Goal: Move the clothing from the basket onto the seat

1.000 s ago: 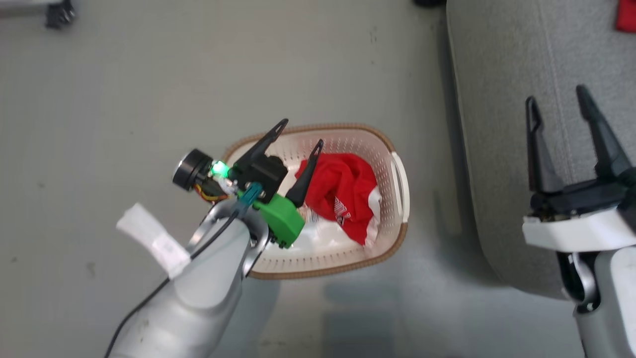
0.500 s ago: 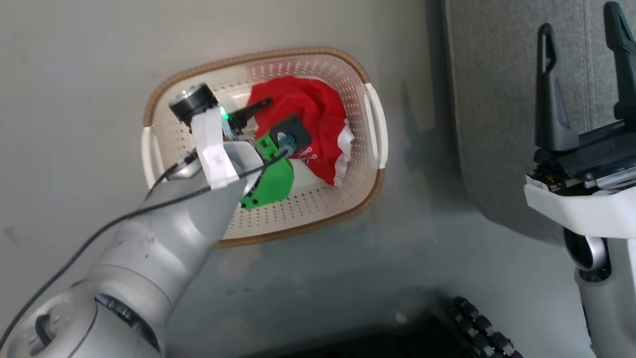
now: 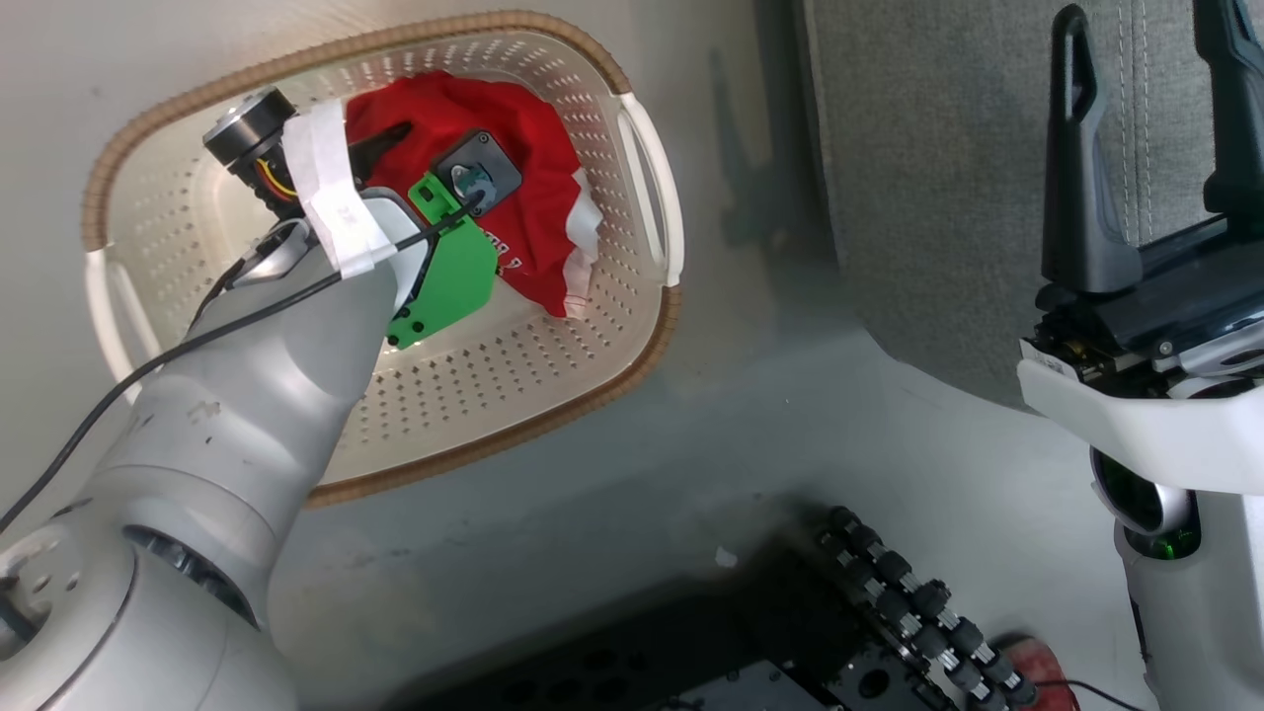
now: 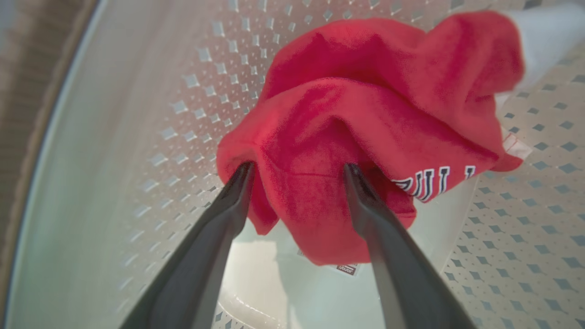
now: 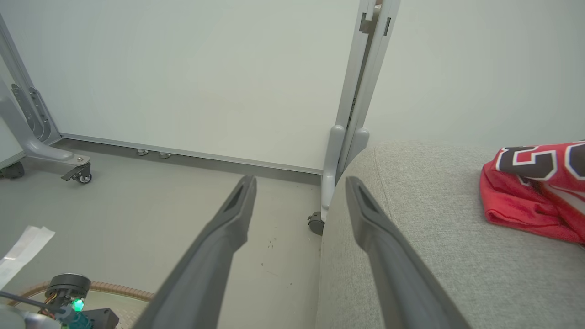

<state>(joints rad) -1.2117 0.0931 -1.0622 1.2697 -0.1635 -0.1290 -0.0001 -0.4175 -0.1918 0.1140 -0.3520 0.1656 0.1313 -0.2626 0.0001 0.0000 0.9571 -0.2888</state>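
The cream perforated basket [image 3: 647, 188] with a brown rim stands on the floor at the upper left of the head view. A crumpled red piece of clothing [image 3: 538, 202] lies inside it. My left gripper [image 4: 298, 168] reaches down into the basket, open, and its two fingertips are just over the red cloth. One dark finger [image 3: 383, 143] shows beside the wrist. My right gripper [image 3: 1141, 39] stands open and holds nothing, over the edge of the grey seat [image 3: 938, 148]. Another red jersey [image 5: 530, 196] with black-and-white print lies on the seat [image 5: 411, 237].
My own dark base with a row of rollers [image 3: 889, 583] fills the bottom of the head view. A white partition on castors [image 5: 347, 137] stands behind the seat, and a grey frame leg with a castor [image 5: 77, 171] sits far left. The basket's rim [image 5: 114, 289] lies below.
The head camera has dipped and closed in on the basket. My left gripper has gone deeper into the basket, over the red clothing. The right gripper stays open by the seat.
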